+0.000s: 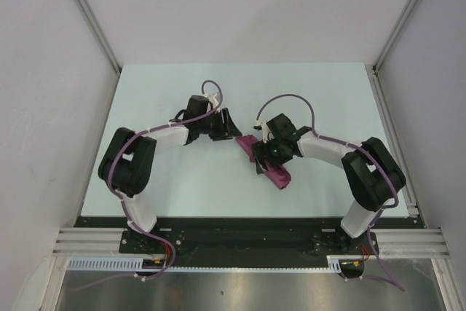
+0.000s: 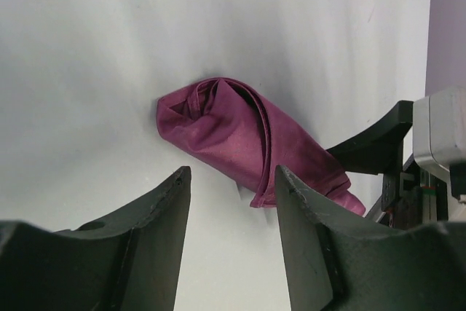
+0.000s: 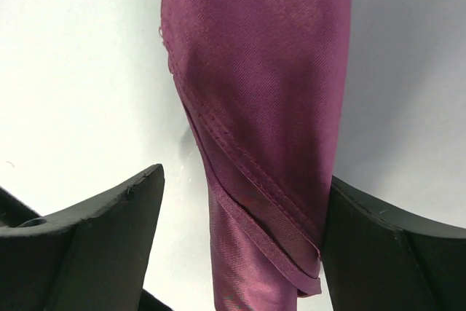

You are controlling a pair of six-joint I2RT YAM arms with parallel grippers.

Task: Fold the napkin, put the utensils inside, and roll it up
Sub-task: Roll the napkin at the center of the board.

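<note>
A pale table (image 1: 182,92) fills the middle of the scene, with plain panels rising on three sides. Two black-and-white arms reach in from its near edge and bend toward each other, the left arm (image 1: 164,138) and the right arm (image 1: 328,149). Near the table's centre, a little to the right, lies the napkin (image 1: 277,175). It is a maroon cloth rolled into a loose tube, with its hemmed edge wrapped around the outside. The right jaws are open and straddle the roll, one finger just beside the cloth and the other apart from it. The left jaws are also open, near one end of the roll, with nothing between them.
</note>
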